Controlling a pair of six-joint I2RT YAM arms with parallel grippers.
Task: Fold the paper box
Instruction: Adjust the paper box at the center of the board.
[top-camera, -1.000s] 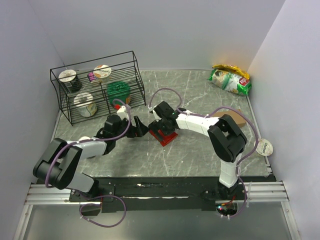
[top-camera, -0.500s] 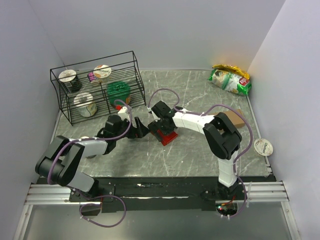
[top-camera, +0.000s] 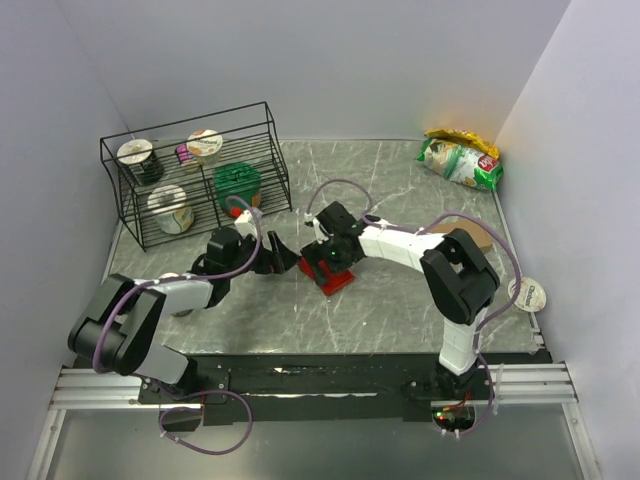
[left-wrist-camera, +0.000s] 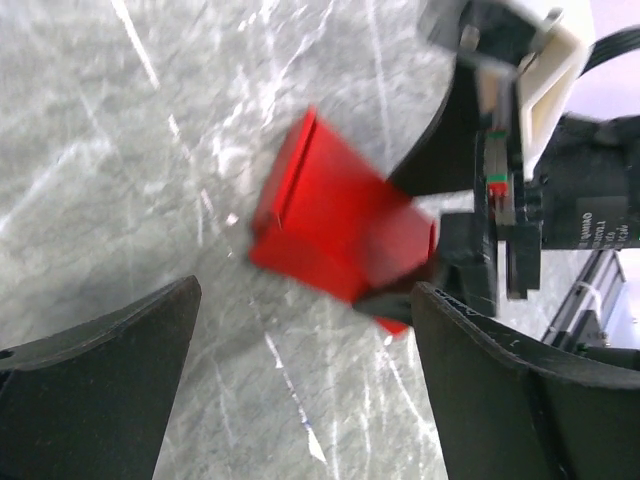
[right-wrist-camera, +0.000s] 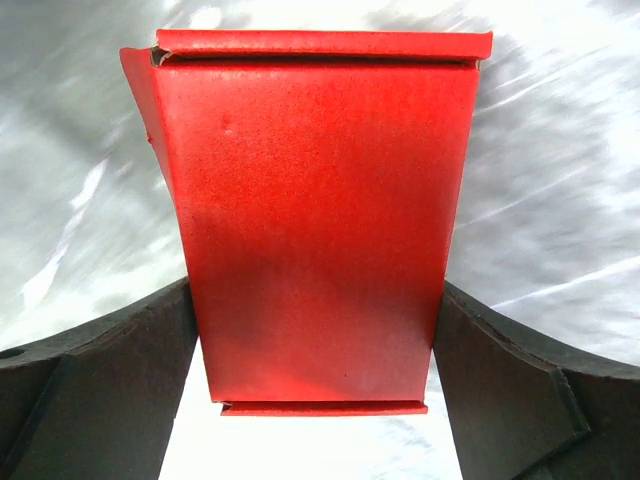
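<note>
Top view, from above and behind the arms: the paper box (top-camera: 337, 277), bright red, lies on the grey marbled table (top-camera: 420, 300) near its middle. I see both arms reaching in toward it. The right gripper (top-camera: 322, 262) comes down over the box and covers its far end, so only the near corner shows. The left gripper (top-camera: 281, 256) sits just beside the box on its left, apart from it. A wire rack (top-camera: 190, 190) of cups stands at the back left and a snack bag (top-camera: 460, 160) lies at the back right.

Left wrist view: my two dark fingers (left-wrist-camera: 95, 385) stand wide apart at the bottom corners with bare table between them and nothing held. The box lies ahead, blurred, a folded lip along its left edge. The right arm's black fingers cross its far right end and hide that corner.

Right wrist view: the box fills the frame, one flat red face with a narrow flap at top and bottom. My fingers (right-wrist-camera: 95, 385) press close on either side; they seem to touch it, jaws wide, gripping it across its width.
</note>
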